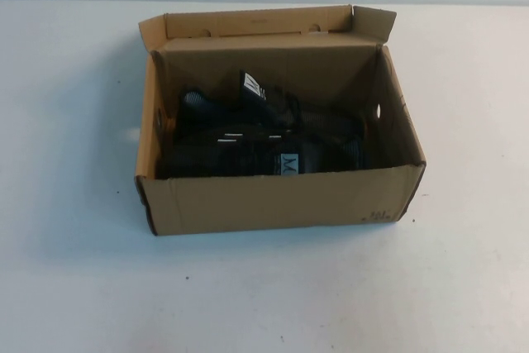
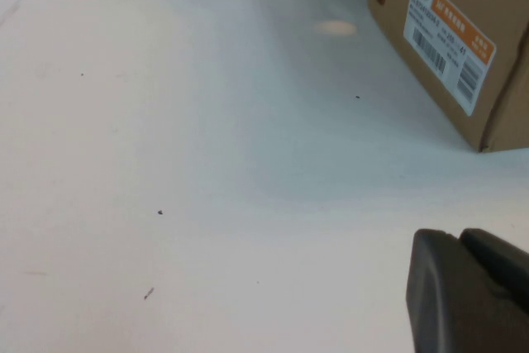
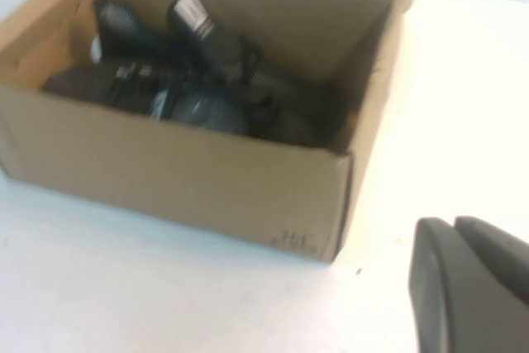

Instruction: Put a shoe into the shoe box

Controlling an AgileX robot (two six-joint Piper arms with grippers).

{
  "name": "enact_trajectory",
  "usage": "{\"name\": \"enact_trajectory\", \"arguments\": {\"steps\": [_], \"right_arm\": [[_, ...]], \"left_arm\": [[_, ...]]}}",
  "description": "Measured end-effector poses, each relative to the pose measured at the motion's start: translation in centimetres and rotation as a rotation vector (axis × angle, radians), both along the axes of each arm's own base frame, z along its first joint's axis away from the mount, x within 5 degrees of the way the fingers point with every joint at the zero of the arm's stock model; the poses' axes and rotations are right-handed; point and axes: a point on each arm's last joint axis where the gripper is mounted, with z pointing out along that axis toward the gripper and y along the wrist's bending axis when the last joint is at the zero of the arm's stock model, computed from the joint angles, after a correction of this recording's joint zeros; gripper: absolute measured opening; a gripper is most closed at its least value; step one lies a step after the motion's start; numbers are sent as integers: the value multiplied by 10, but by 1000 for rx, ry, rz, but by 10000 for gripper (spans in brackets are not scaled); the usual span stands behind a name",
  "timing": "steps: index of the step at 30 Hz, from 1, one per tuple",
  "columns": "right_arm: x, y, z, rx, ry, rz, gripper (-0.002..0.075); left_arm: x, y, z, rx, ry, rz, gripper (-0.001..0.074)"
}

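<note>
Both arms lay outside the high view. Left gripper [image 2: 471, 291] and right gripper [image 3: 471, 283] were cut off at frame corners, fingers shut. Shoe box [image 1: 273, 200] near wall hid the shoe [image 1: 277, 159] soles. Box label [image 2: 450, 43] print too small to read.

The high camera looks down at the whole shoe box [image 1: 281, 196] mid-worktop [image 1: 66, 287]. The right wrist camera sits close, seeing inside it. The left wrist camera sits low, seeing one labelled side.

Soft even light, faint shadow beside the shoe box [image 1: 281, 200], right wrist view blurred.
</note>
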Motion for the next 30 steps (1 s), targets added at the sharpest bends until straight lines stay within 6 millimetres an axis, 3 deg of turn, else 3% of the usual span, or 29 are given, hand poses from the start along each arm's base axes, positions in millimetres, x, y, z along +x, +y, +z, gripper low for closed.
{"name": "enact_trajectory", "arguments": {"steps": [5, 10, 14, 17, 19, 23, 30], "right_arm": [[-20, -8, -6, 51, -67, -29, -16], [-39, -18, -30, 69, -205, -68, -16], [-40, -23, -69, 92, -289, -146, -16], [-32, -25, -106, 80, -239, -212, -16], [-30, -26, -121, 93, -182, -252, -16], [-31, -28, -132, 70, -79, -298, -16], [-32, -28, -135, 23, -71, -295, -16]], "left_arm": [[0, 0, 0, 0, 0, 0, -1], [0, 0, 0, 0, 0, 0, -1], [0, 0, 0, 0, 0, 0, -1], [0, 0, 0, 0, -2, 0, -1], [0, 0, 0, 0, -2, 0, -1], [0, 0, 0, 0, -2, 0, -1], [0, 0, 0, 0, -1, 0, -1]]}}
